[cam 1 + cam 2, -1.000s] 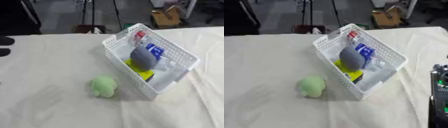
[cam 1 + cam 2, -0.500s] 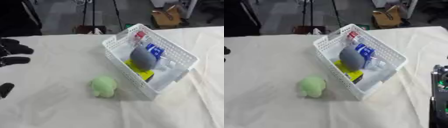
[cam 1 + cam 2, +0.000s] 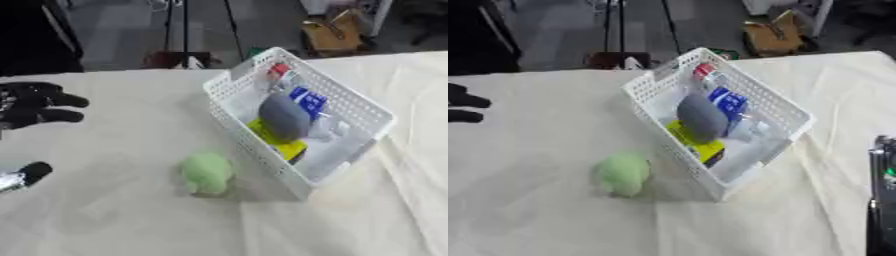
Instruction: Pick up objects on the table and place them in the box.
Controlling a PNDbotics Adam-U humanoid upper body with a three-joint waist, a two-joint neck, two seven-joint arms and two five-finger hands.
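A light green plush toy (image 3: 206, 172) lies on the cream tablecloth just left of the white mesh basket (image 3: 360, 106). Inside the basket are a grey rounded object (image 3: 283, 116), a yellow flat item (image 3: 278, 141), a blue-and-white pack (image 3: 308, 100) and a red-capped thing (image 3: 279, 69) at its far end. My left hand (image 3: 33, 106) hovers at the left edge, fingers spread and holding nothing, well left of the plush. At the right edge of the right eye view, only a dark part of my right arm (image 3: 881, 200) shows; its hand is out of sight.
The basket sits askew, with its long side running from far left to near right. Beyond the table's far edge are a black tripod stand (image 3: 184, 52) and a cardboard box (image 3: 332, 30) on the floor. Folds crease the cloth (image 3: 411, 165) right of the basket.
My left hand has come further into view from the left edge, moving rightward over the table. The plush and the basket have not moved.
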